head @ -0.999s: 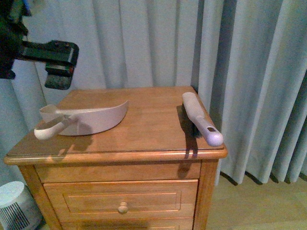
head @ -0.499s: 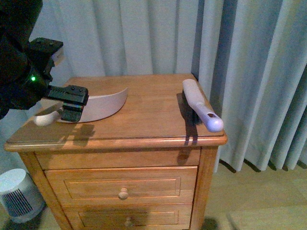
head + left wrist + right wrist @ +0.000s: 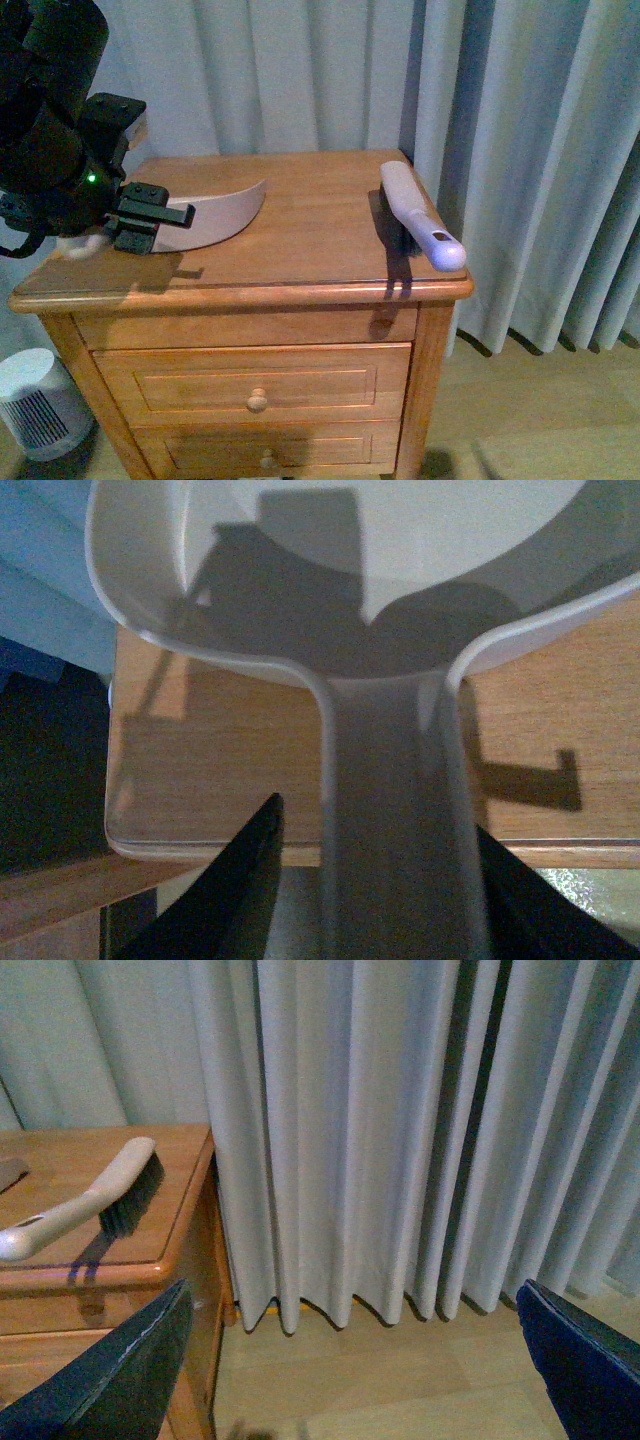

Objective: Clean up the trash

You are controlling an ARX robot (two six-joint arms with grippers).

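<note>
Trash, a small crumpled white wad, shows in no view; pale curved plastic dustpan (image 3: pixel 215 212) lies on the wooden table (image 3: pixel 300 270); left end effector (image 3: pixel 376 815) straddles its handle, fingers apart; closing to grip seems next; right end effector (image 3: pixel 355 1290) hangs open beside the table, short of the white dark-bristled brush (image 3: pixel 420 225).

No trash wad shows in any of your views. Your white dustpan (image 3: pixel 220 212) lies flat on the left of the nightstand (image 3: pixel 300 255). The white brush (image 3: pixel 420 222) rests bristles-down along its right edge.
</note>
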